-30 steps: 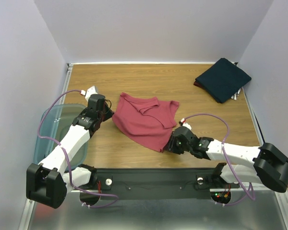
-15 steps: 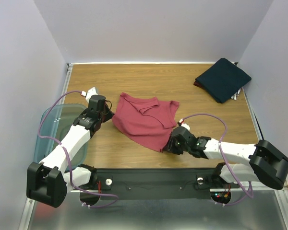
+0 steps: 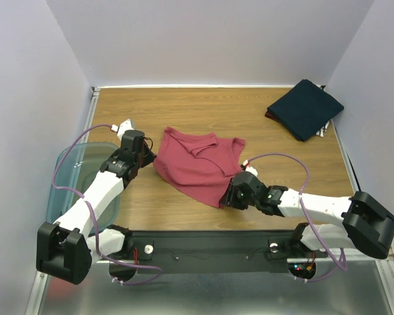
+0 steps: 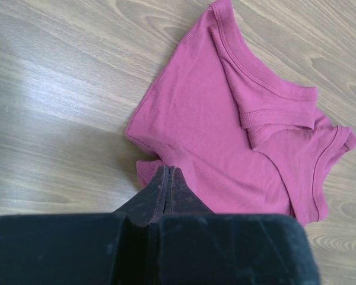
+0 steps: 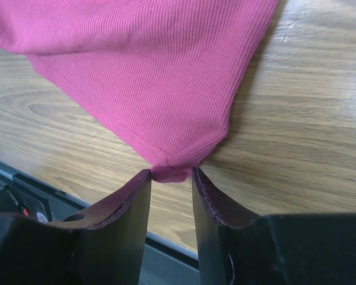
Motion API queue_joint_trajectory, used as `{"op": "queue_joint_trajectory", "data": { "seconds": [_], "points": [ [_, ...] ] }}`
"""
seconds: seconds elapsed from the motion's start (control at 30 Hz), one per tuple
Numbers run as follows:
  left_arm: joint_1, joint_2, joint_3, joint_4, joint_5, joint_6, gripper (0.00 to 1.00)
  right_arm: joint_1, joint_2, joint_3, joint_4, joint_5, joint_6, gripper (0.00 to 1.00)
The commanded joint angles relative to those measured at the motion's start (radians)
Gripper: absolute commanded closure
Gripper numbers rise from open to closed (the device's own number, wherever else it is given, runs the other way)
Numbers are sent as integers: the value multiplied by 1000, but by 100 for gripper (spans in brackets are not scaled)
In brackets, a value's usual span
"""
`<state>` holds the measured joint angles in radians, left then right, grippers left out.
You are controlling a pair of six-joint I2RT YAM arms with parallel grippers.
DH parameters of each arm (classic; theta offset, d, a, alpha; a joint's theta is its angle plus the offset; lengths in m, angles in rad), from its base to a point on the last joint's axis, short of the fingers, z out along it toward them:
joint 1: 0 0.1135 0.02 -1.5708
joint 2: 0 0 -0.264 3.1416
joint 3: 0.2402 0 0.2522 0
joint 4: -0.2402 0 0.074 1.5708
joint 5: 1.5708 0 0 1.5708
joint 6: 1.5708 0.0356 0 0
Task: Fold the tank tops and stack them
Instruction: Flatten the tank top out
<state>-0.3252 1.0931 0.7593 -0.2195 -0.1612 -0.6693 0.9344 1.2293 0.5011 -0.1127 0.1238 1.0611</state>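
A corner of the maroon tank top (image 5: pixel 148 71) was seen gathered and creased over the wooden desk (image 5: pixel 296 136). Its hemmed tip was framed by the right claw (image 5: pixel 171 178), whose two dark fingers (image 5: pixel 127 205) were set apart, one close at either side.

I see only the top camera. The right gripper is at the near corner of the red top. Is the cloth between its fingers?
Observer: Yes. The right wrist camera shows the corner of the red top bunched in the gap of the right gripper, whose fingers stand apart.
Operator: And the other arm, is it open?
Observer: No. The left gripper is shut, fingers pressed together, tips at the top's side edge. Cloth is caught between them.
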Motion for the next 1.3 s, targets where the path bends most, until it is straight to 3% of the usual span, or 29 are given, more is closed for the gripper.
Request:
{"op": "queue_joint_trajectory", "data": {
  "seconds": [0.0, 0.6, 0.8, 0.93, 0.97, 1.13, 1.27],
  "points": [
    [3, -4, -15, 37, -1, 13, 100, 15, 2, 36, 34, 30, -7, 60],
    [5, 1, -25, 43, -3, 16, 100, 43, 61, -9, 34, 22, 13, 60],
    [6, -2, -26, 45, -1, 14, 100, 46, 64, -15, 33, 43, 13, 67],
    [8, -1, -26, 43, -3, 16, 100, 44, 44, -10, 22, 65, 10, 76],
    [8, -1, -25, 43, -3, 16, 100, 46, 41, -9, 19, 69, 8, 83],
    [14, -5, -18, 37, -8, 22, 100, 46, 12, 2, -16, 91, -1, 92],
    [31, -15, 1, 10, -5, 31, 100, 46, -63, 52, -149, 152, -18, 100]
  ]
}}
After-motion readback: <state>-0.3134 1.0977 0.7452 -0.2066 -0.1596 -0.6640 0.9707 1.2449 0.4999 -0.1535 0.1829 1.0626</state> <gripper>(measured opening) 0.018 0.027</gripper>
